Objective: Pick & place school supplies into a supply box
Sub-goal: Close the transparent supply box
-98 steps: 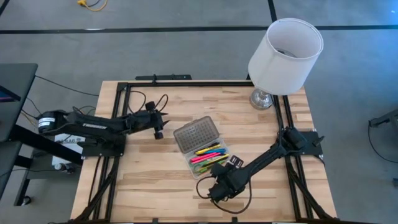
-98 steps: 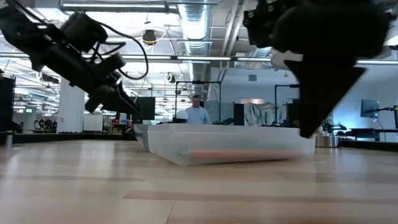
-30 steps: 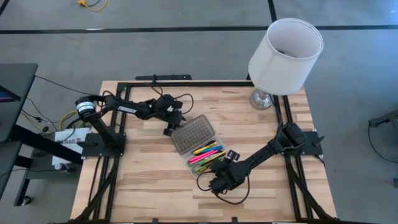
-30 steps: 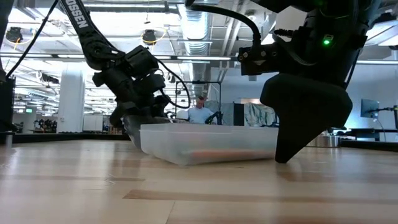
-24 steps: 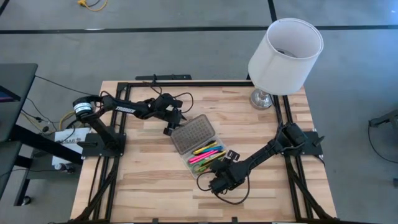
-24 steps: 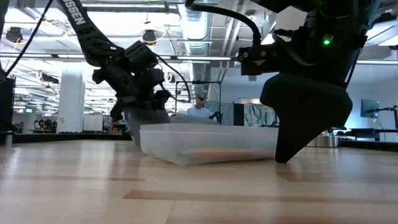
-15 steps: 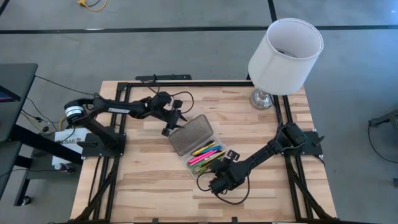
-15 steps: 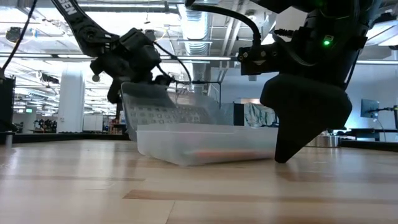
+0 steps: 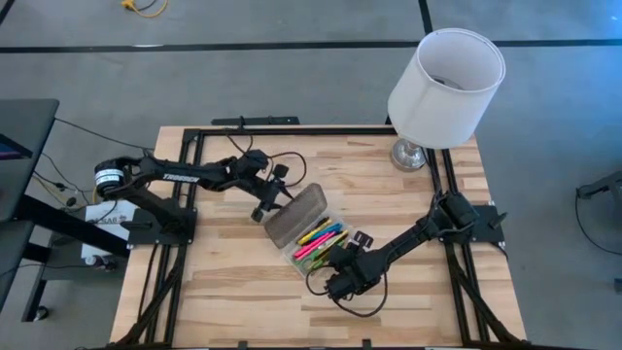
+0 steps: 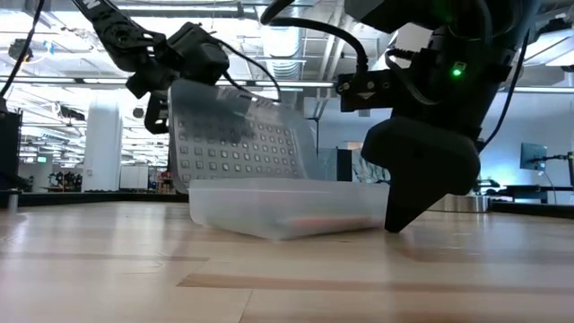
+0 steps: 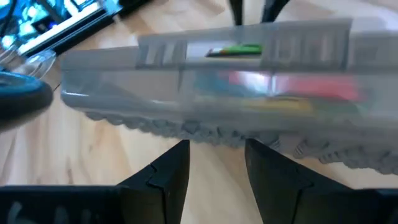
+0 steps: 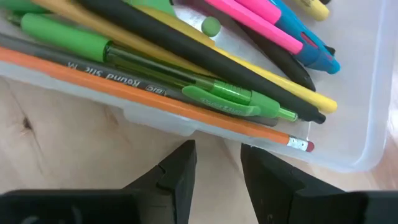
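The supply box is a clear tray [image 9: 326,245] lying slantwise at mid-table, its studded lid [image 9: 294,214] tilted up on the hinge. Pens and pencils [image 12: 205,68] in orange, green, black, yellow, pink and blue lie inside. My left gripper [image 9: 264,208] is at the lid's raised free edge, on its far-left side, fingers apart [image 11: 216,163]. My right gripper [image 9: 340,284] points down at the tray's near long wall [image 12: 186,124], fingers apart with nothing between them. In the low view the lid [image 10: 242,135] leans back, away from the tray [image 10: 287,211]. My left gripper bears the lid's studded outer face near its free long edge [image 11: 214,134] on its two fingertips [image 11: 177,158], nothing pinched between them. It comes from the table's left, slanting down. The lid stands tilted, hinge edge on the tray. My right gripper's fingertips [image 12: 183,155] stand right at the tray's near wall; I cannot tell whether they touch.
A white lamp [image 9: 445,87] stands at the table's far right corner. Black frame rails [image 9: 292,128] run along the table's edges. Bare wood lies left of the box and along the near edge.
My left gripper has risen with the lid's free edge. The lid has swung up from lying flat on the table to standing tilted, its hinge edge staying on the tray. The tray has shifted slightly.
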{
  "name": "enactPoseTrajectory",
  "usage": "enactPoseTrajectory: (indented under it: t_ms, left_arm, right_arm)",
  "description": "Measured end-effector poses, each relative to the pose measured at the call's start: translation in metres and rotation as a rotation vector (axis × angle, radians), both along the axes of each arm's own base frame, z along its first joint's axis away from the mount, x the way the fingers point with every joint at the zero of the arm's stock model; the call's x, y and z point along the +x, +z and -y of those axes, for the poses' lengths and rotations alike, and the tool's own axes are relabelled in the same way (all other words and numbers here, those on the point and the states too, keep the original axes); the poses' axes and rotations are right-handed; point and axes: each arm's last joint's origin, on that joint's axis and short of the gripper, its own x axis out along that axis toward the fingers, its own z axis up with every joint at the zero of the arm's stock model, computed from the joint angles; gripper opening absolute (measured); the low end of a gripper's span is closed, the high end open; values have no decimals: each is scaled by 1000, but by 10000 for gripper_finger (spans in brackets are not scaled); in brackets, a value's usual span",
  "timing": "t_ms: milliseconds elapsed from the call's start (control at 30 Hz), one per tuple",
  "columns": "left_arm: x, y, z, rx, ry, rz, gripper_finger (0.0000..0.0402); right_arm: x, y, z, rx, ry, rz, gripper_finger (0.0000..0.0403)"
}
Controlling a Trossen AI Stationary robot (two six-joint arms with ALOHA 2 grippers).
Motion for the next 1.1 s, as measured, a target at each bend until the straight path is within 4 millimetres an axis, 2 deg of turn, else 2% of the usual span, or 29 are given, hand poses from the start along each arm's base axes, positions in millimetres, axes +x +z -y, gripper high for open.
enactPoseTrajectory:
  t_ms: [733,1100]
  left_arm:
    - [17,11,54,-32,-243,127,151]
    - [19,10,66,-35,-274,133,151]
  right_arm:
    - [5,0,4,-86,40,38,128]
    - [11,-1,19,-177,56,33,128]
